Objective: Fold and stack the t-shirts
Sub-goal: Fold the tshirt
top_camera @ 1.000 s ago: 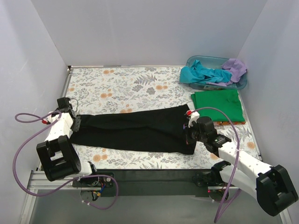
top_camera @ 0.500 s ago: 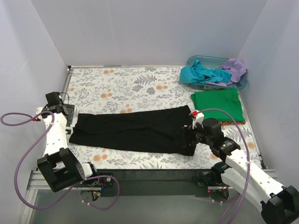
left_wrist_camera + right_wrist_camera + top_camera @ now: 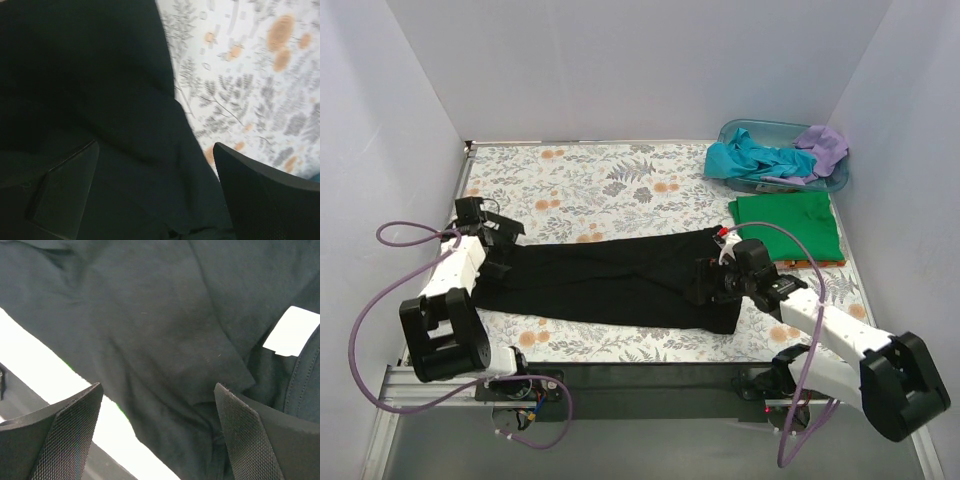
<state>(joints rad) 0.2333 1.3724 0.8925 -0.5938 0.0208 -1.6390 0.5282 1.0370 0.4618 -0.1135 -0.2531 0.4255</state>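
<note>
The black t-shirt (image 3: 605,280) lies as a long folded strip across the near half of the table. My left gripper (image 3: 504,248) hangs open over its left end, jaws wide, nothing between them; the left wrist view shows black cloth (image 3: 100,110) under the open gripper (image 3: 160,200). My right gripper (image 3: 709,284) stands open over the strip's right end; the right wrist view shows black cloth (image 3: 165,340) and a white label (image 3: 292,332) below the gripper (image 3: 157,435). A folded green t-shirt (image 3: 788,228) lies at the right. Teal (image 3: 745,158) and lilac (image 3: 823,147) t-shirts sit crumpled in the tub.
The translucent blue tub (image 3: 765,131) stands at the back right corner. The floral tablecloth (image 3: 600,180) covers the table, with white walls on three sides. An orange edge (image 3: 820,263) peeks out under the green shirt. Purple cables loop beside both arms.
Both grippers have gone from shut on the black shirt's ends to open, letting the cloth go. The left arm swung out to the left and came back over the left end.
</note>
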